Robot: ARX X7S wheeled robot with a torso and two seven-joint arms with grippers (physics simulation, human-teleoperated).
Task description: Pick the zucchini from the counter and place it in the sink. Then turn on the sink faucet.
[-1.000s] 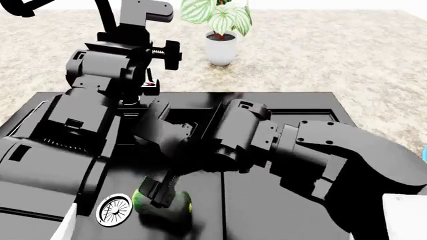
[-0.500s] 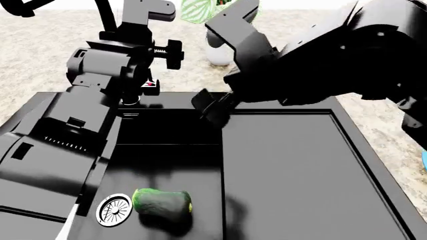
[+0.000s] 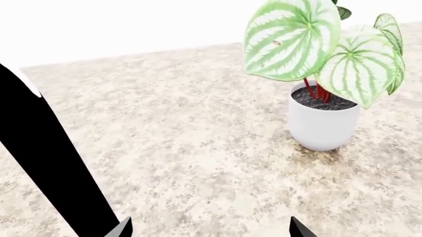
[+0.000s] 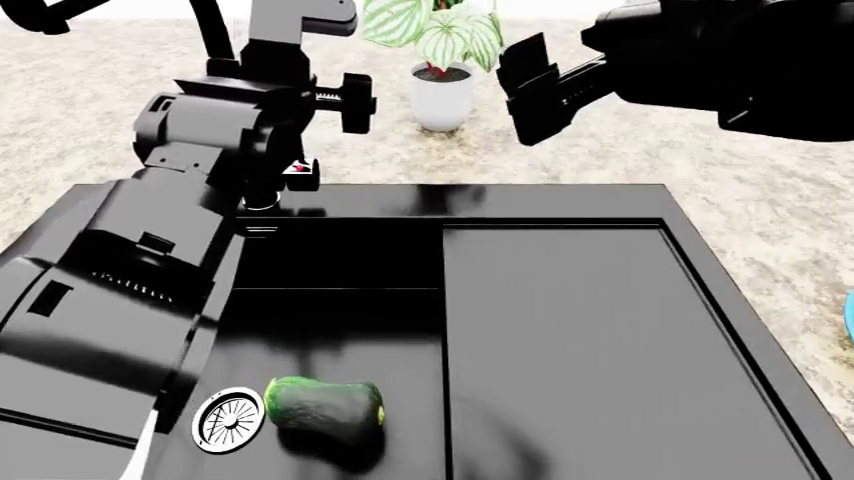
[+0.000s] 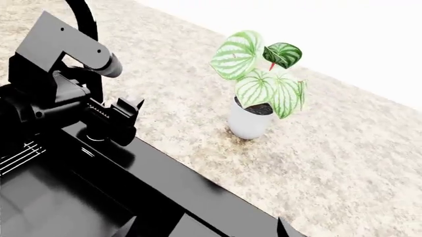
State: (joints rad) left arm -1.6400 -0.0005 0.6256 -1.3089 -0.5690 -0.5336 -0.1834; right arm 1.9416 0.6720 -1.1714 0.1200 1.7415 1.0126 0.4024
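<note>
The dark green zucchini (image 4: 324, 403) lies in the basin of the black sink (image 4: 561, 330), next to the round chrome drain (image 4: 230, 418). My right gripper (image 4: 541, 85) is open and empty, raised high over the counter (image 4: 694, 130) behind the sink; its fingertips show in the right wrist view (image 5: 205, 229). My left gripper (image 4: 352, 102) is open and empty, just above the faucet's lever with the red dot (image 4: 299, 168); in the left wrist view (image 3: 211, 232) it faces the counter. The thin faucet spout (image 3: 46, 163) stands beside it.
A white pot with a striped green plant (image 4: 445, 85) stands on the counter behind the sink, close to both grippers; it also shows in the left wrist view (image 3: 323, 118) and the right wrist view (image 5: 254, 118). A blue thing (image 4: 849, 315) shows at the right edge.
My right gripper has let go of the zucchini, risen out of the basin and moved back and to the right. The zucchini stays by the drain. The left arm has hardly moved.
</note>
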